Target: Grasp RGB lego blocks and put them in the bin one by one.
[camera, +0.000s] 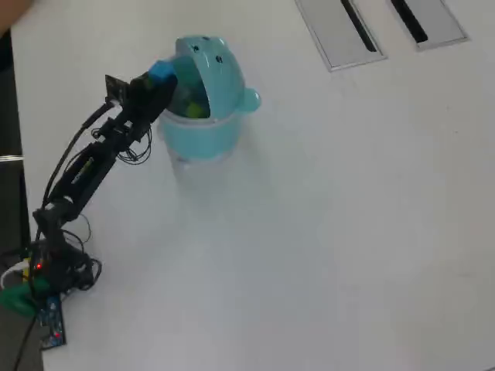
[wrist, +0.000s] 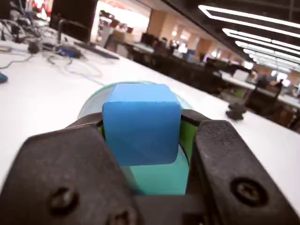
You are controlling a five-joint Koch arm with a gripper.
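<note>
We start with the light blue block [wrist: 141, 123], which sits clamped between the two black jaws of the claw [wrist: 145, 140], its flat sides pressed by the jaws and its top half standing proud of them. In the overhead view the same block [camera: 162, 73] hangs at the rim of the teal bin [camera: 203, 135], on that view's left edge of the opening, with the domed lid [camera: 210, 63] tipped back and open.

We judge the block to be light, rigid plastic with smooth faces. It should not crush, but it could slide if gripped on a corner, so the flat opposite faces, as held now, look like the right place to hold it.

Counting, we see one blue block in the claw and a yellow-green block [camera: 193, 109] already lying inside the bin. A green patch also shows behind the blue block in the wrist view, though we cannot say what it belongs to. We find no red block in either view; it may be hidden in the bin. There is one bin, one arm [camera: 85, 170], and two grey slotted panels [camera: 332, 31] set into the white bench [camera: 332, 232], well apart from the bin.
</note>
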